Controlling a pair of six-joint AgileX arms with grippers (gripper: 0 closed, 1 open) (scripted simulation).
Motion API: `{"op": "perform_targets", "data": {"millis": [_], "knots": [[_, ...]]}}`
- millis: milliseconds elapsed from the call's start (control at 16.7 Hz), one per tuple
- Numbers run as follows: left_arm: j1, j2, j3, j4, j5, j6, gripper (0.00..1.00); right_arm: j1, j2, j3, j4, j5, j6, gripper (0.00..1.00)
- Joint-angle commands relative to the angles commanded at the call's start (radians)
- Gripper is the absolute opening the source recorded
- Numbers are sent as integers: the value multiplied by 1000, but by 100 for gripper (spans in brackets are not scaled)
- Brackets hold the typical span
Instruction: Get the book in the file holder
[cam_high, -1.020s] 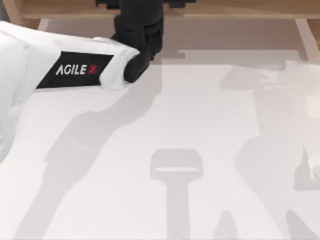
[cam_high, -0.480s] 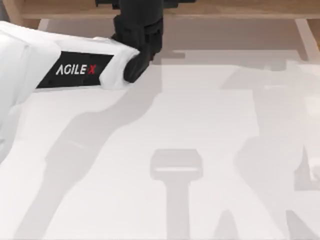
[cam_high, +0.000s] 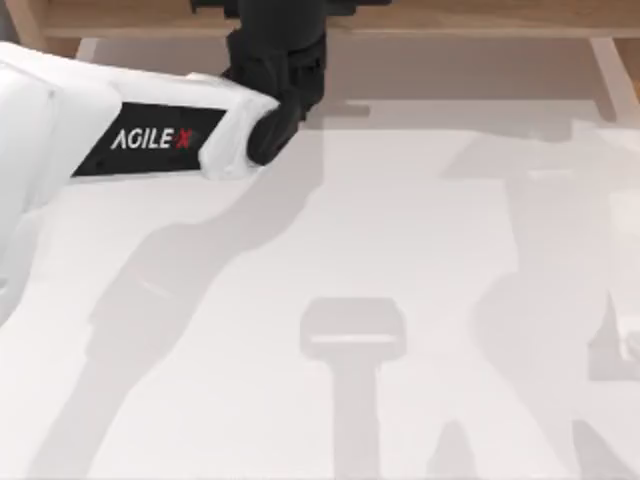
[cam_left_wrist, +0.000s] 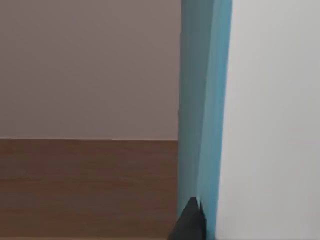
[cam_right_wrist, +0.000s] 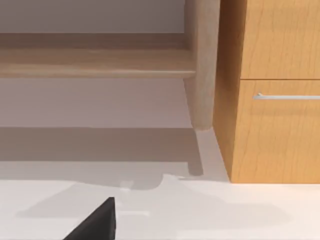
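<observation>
While the left arm (cam_high: 150, 140) reaches to the table's (cam_high: 400, 250) far edge by the file holder (cam_high: 450, 18), its pincer (cam_left_wrist: 190, 220) holds the teal book (cam_left_wrist: 202, 100) upright.

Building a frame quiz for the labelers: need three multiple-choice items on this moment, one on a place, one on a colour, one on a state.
1. Where does the left arm reach in the top view?
A. From the left edge to the top edge, at the wooden rack
B. To the bottom right corner
C. To the middle of the table

2. What colour is the book's cover in the left wrist view?
A. Red
B. Light blue
C. Black

3. How does the book stand in the left wrist view?
A. Flat, cover facing the camera
B. Edge-on, a narrow strip with a dark gripper finger at its end
C. Open, pages spread

Key: 1 A, the left arm ends at the file holder. 2 B, the book is teal. 3 B, the finger overlaps the strip's end.
</observation>
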Motion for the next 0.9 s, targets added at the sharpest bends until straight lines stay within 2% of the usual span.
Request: {"op": "perform_targets", "data": {"millis": [600,900], "knots": [[0,-25,16,-46,0,6,0,0,0,0,0,0,0,100],[7,-153,-100,-77,31,123,0,0,0,0,0,0,0,100]]}}
